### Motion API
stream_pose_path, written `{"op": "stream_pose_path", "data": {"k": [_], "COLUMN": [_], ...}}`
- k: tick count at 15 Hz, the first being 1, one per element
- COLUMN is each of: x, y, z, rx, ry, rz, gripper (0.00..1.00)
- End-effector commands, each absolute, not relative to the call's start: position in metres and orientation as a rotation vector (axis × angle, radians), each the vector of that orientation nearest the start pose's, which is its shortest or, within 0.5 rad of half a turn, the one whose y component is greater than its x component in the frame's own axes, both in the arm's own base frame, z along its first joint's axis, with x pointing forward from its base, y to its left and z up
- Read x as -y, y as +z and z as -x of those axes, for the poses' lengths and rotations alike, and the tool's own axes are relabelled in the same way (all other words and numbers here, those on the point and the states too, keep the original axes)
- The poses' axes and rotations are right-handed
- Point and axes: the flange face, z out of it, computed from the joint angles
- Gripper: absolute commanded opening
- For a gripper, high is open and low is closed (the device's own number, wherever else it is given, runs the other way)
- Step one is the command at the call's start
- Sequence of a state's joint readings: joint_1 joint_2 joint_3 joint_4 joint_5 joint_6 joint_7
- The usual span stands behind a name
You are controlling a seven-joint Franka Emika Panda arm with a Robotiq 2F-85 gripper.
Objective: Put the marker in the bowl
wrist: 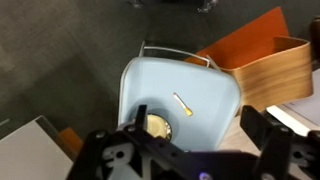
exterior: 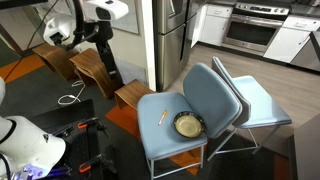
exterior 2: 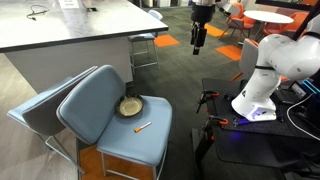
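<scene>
The orange marker [exterior: 163, 117] [exterior 2: 142, 127] [wrist: 182, 105] lies flat on the seat of a light blue chair [exterior: 170, 138] [exterior 2: 128, 145] [wrist: 212, 92]. The bowl [exterior: 188, 124] [exterior 2: 129, 106] [wrist: 156, 126], with a dark rim and tan inside, stands on the same seat next to the marker, not touching it. My gripper [exterior 2: 197, 46] [wrist: 195, 135] hangs high above and away from the chair. It is open and empty. In the wrist view its left finger partly hides the bowl.
A second blue chair [exterior: 262, 105] [exterior 2: 40, 105] stands against the first one's back. Wooden stools [exterior: 92, 66] [wrist: 262, 72] stand on a dark floor with orange patches near the chair. A grey counter [exterior 2: 70, 25] is close by. The robot base [exterior 2: 262, 85] stands near cables.
</scene>
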State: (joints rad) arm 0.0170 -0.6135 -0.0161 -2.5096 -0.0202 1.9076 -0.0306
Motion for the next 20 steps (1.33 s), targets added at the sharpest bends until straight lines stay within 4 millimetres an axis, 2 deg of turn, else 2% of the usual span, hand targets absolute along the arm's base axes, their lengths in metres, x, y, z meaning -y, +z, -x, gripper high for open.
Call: {"op": "stream_pose_path", "data": {"k": [1,3,5,7,10,13,17,20], "x": [0.001,0.001,-0.001,-0.013,-0.034,-0.062,-0.094,-0.099], "y": [0.489,0.489,0.484,0.469,0.436,0.392,0.311,0.242], "z": [-0.365,-0.365,-0.382,-0.378,-0.395,-0.417,-0.452,-0.485], "rx": [0.064,0.064,0.051,0.069,0.144,0.217,0.366,0.537], "ry": [-0.016,-0.016,-0.010,-0.001,-0.002,-0.075,-0.099,-0.048], "rz": [3.151,3.151,3.157,3.156,3.167,3.170,3.182,3.192], "gripper": [1.00,1.00,1.00,1.00,1.00,1.00,1.00,1.00]}}
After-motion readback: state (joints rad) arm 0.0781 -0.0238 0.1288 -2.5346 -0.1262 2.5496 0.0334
